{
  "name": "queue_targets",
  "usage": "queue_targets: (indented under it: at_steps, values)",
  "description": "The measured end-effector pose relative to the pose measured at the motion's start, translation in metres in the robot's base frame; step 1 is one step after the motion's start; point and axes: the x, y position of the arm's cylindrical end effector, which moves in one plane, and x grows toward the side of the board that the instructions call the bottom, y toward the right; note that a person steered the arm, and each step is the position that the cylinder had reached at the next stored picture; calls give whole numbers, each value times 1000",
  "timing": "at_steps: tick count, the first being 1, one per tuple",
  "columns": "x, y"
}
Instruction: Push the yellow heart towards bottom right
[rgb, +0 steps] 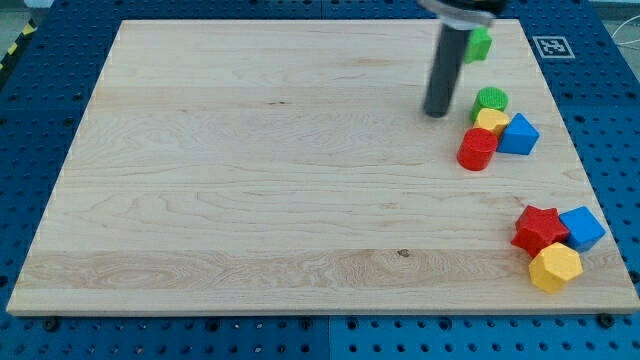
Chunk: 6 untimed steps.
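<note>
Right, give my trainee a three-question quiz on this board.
1. True or false: my tip touches the yellow heart.
2. Which block lies nearest the view's bottom right corner? A) red star B) yellow hexagon C) green cylinder
3. Fill in: the block partly hidden behind the rod at the view's top is coloured ____.

Key:
1. False: the tip stands apart, to the heart's left.
2. B
3. green
</note>
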Motion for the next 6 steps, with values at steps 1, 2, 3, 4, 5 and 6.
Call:
queue_targets:
  at_steps: [1, 2, 3, 4, 5, 6]
  values:
    - [6, 36]
    - [22, 47]
    - [40, 42]
    - [59, 32]
    - [67, 20]
    - [69, 29]
